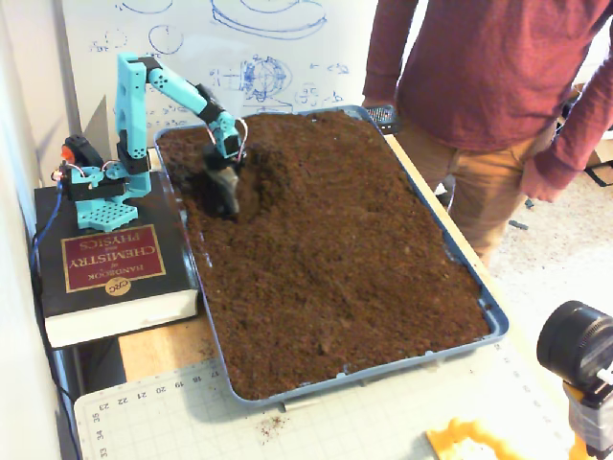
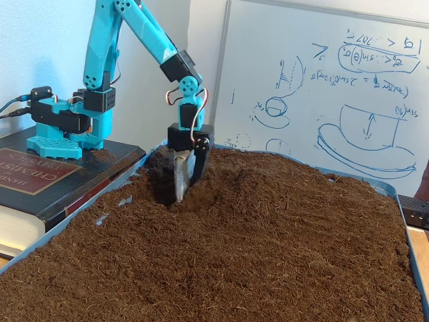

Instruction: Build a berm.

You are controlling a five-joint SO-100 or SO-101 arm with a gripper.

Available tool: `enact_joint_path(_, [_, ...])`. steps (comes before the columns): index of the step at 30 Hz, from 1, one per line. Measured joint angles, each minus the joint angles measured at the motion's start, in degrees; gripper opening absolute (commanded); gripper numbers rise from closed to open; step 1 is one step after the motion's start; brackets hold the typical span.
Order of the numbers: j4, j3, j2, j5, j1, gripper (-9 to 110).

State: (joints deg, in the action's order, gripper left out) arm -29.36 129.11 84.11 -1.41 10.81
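Note:
A blue tray holds loose dark brown soil. The teal arm stands on a thick book at the tray's left in both fixed views. My gripper points down into a dug hollow near the tray's back left, its tips sunk in the soil. The soil hides how the jaws stand. The berm is a low raised mound of soil just right of the gripper; it also shows in a fixed view. The soil elsewhere is flatter.
A person in a red shirt stands at the tray's far right side. A whiteboard is behind the tray. A camera and a yellow piece sit at the front right on a cutting mat.

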Motion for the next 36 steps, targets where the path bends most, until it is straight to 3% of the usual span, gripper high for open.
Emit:
enact_joint_path(9, [0.0, -2.11, 1.76, 0.0, 0.0, 1])
enact_joint_path(23, [2.64, -3.96, 17.93, 0.0, 0.0, 1])
enact_joint_path(36, [2.64, 23.91, 49.04, 0.0, 4.83, 0])
